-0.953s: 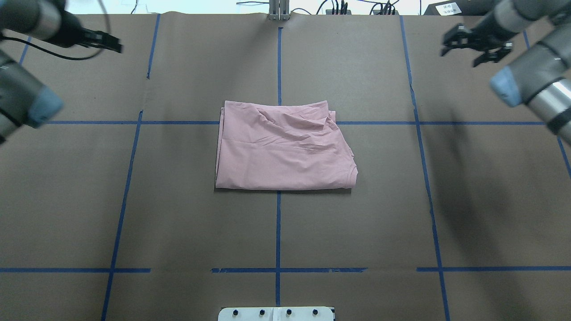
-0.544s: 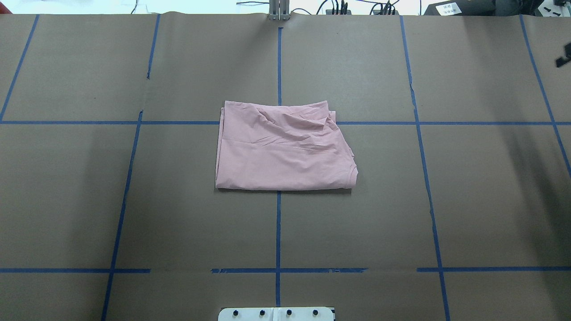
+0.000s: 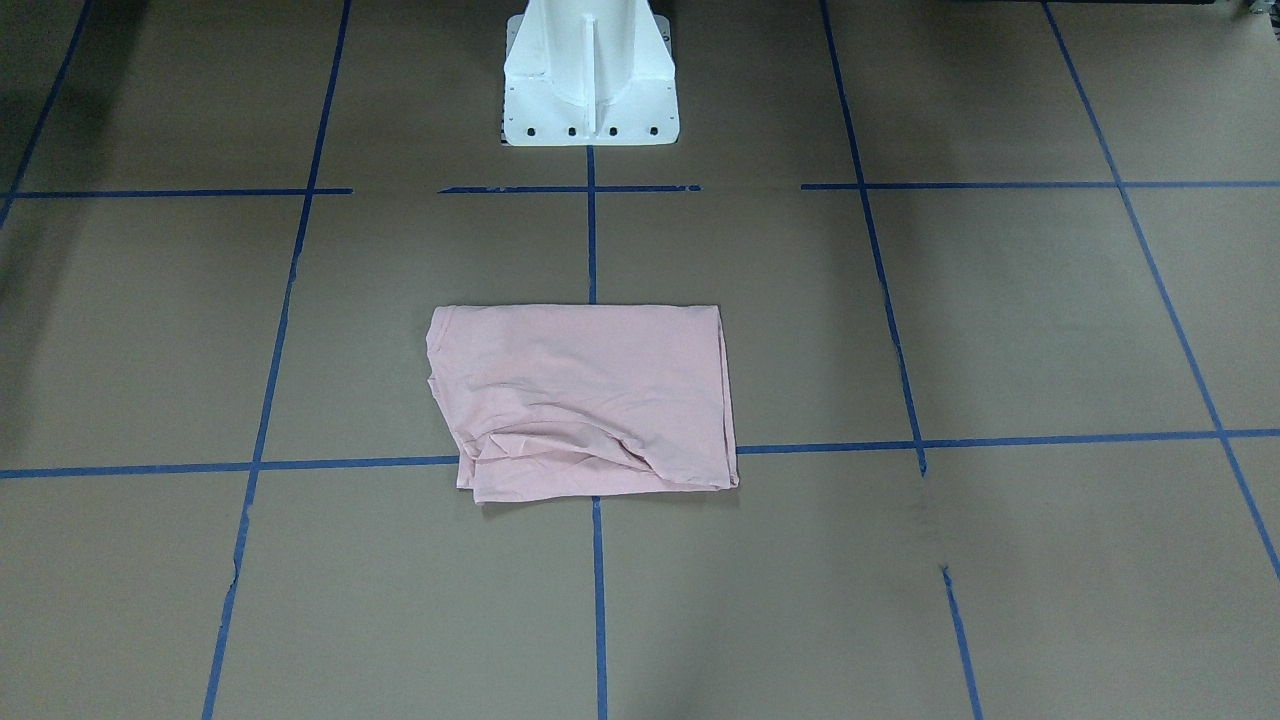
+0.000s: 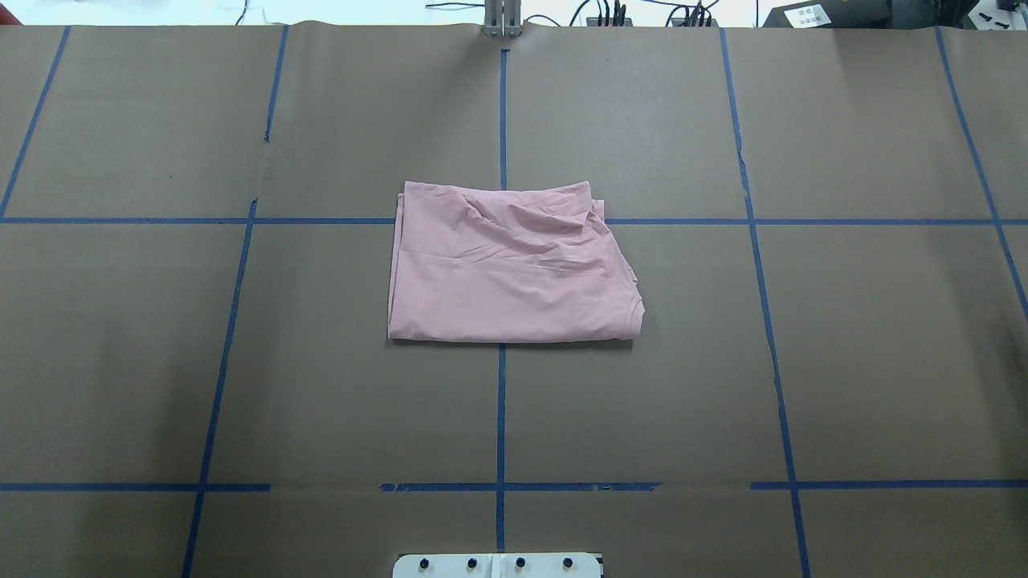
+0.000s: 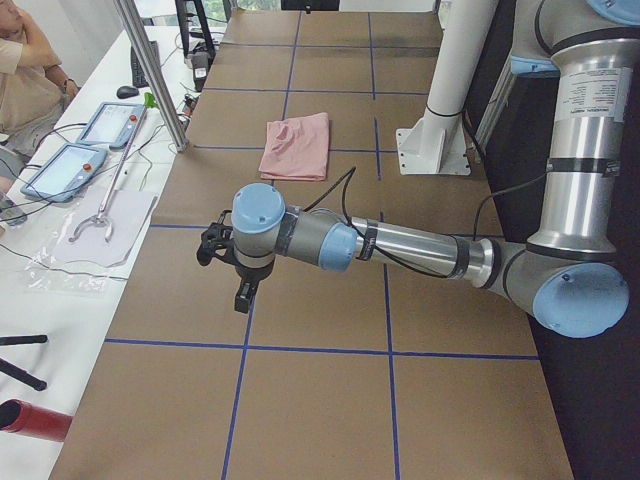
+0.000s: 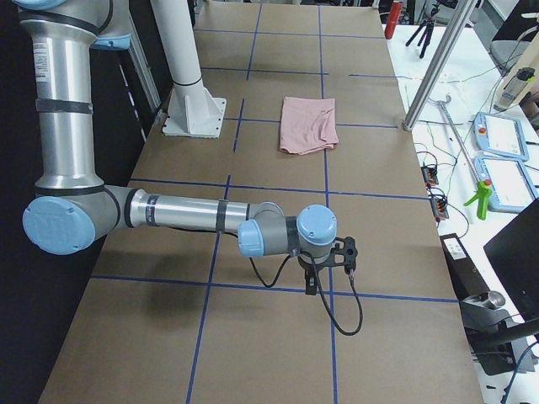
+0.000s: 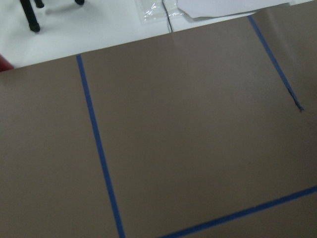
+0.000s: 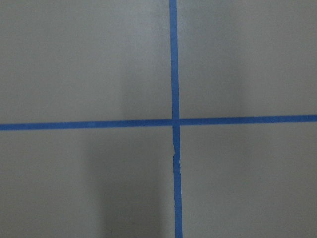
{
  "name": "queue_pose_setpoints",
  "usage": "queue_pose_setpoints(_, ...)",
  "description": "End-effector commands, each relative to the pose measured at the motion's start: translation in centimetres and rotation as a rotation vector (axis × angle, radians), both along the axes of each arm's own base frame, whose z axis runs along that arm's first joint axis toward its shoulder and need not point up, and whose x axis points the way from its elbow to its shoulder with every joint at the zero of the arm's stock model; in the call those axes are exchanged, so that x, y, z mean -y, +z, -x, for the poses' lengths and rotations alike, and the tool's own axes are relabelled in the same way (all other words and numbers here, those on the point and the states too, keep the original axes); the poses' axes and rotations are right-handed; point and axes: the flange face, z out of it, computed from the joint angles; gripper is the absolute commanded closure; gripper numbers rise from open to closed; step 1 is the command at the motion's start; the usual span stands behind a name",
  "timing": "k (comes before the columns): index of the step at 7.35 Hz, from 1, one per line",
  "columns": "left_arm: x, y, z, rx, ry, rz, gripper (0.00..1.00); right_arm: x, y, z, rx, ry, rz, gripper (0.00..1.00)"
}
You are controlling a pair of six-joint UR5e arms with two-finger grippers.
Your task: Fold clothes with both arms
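I find the pink T-shirt (image 4: pixel 510 269) lying folded into a rough rectangle at the middle of the brown-papered table (image 4: pixel 241 361), across a crossing of the blue tape lines (image 4: pixel 501 417). Its plain side faces up, and in the overhead view creases bunch along its far edge. The white pedestal base (image 3: pixel 590 70) stands near it, on the robot's side.

The left arm (image 5: pixel 400 245) reaches out low over the table's left end, well apart from the shirt, with the left gripper (image 5: pixel 225 275) pointing down above bare paper. The right arm (image 6: pixel 185 212) lies likewise at the opposite end, the right gripper (image 6: pixel 333 268) above the paper.

Both grippers appear only in the side views, so I cannot tell whether either is released or clenched. The wrist cameras show paper and tape.
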Motion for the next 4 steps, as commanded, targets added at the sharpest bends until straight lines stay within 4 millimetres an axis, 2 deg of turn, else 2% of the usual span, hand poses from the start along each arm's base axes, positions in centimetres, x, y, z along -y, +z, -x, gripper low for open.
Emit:
queue_pose_setpoints(1,-2.5,2.2,0.2,0.042,0.002,0.054,0.0,-0.9,-0.7,-0.7,-0.022,-0.063,0.016,0.0)
queue_pose_setpoints(3,-2.5,2.8,0.0,0.048,-0.001,0.072,0.0,-0.7,-0.7,0.0,-0.021,-0.08,0.034,0.0)
queue_pose_setpoints(4,-1.9,2.7,-0.1,0.048,0.003,0.062,0.0,0.4,-2.0,-0.6,-0.008,-0.073,0.037,0.0)
